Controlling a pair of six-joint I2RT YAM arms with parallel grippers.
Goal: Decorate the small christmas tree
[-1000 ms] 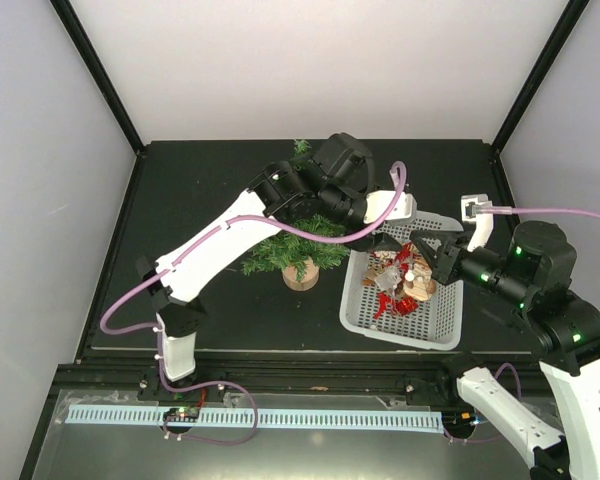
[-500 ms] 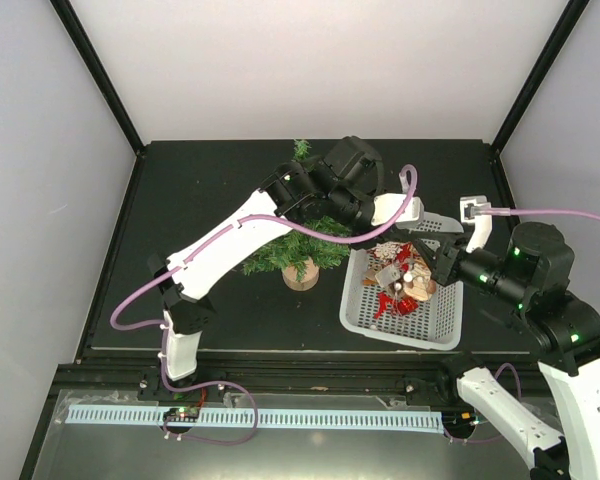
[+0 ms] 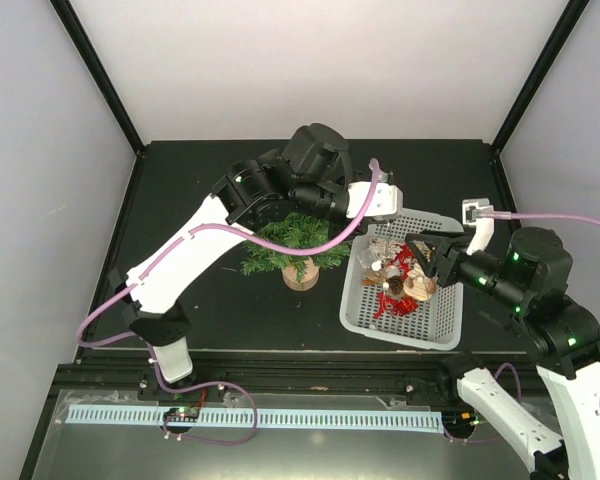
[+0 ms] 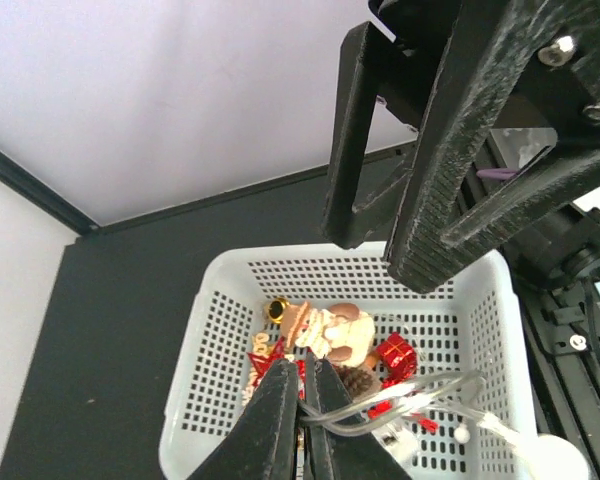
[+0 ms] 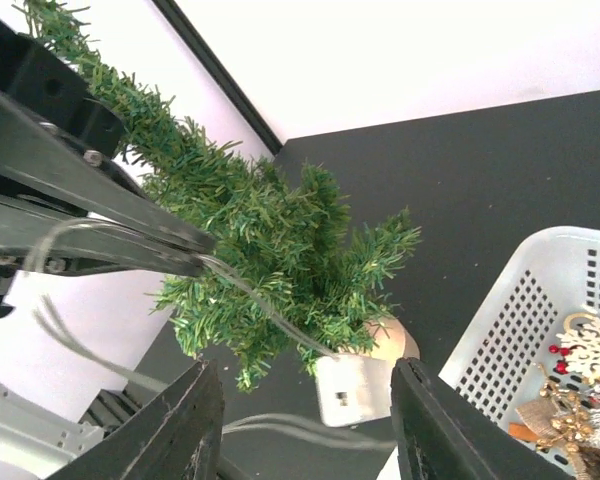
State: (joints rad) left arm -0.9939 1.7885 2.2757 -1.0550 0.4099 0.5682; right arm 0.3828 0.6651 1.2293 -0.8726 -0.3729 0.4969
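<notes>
Left end effector point(image 4: 305, 370): closed, tips pinching a thin clear plastic strand point(image 4: 410, 392); hangs above white perforated plastic basket point(image 4: 215, 330).
Right end effector point(image 5: 305, 365): fingers partly open, nothing between them; over the right part of the basket, pointed toward the tree.
Tree: small dark-green artificial christmas tree point(image 3: 280, 252), upright on black bench point(image 3: 200, 190); left arm crosses over its top.
Tree base: round light wooden disc point(image 3: 301, 276), just left of the basket wall, not touching.
Strand: runs from the left tips to a small white rectangular piece point(image 5: 348, 390); can't tell what it is.
Basket contents: brown-and-cream figure ornament point(image 4: 332, 330), red gift-box ornament point(image 4: 395, 352), gold bell point(image 4: 277, 310), pine cone point(image 4: 356, 380), white snowflake point(image 5: 592, 345), all piled together.
</notes>
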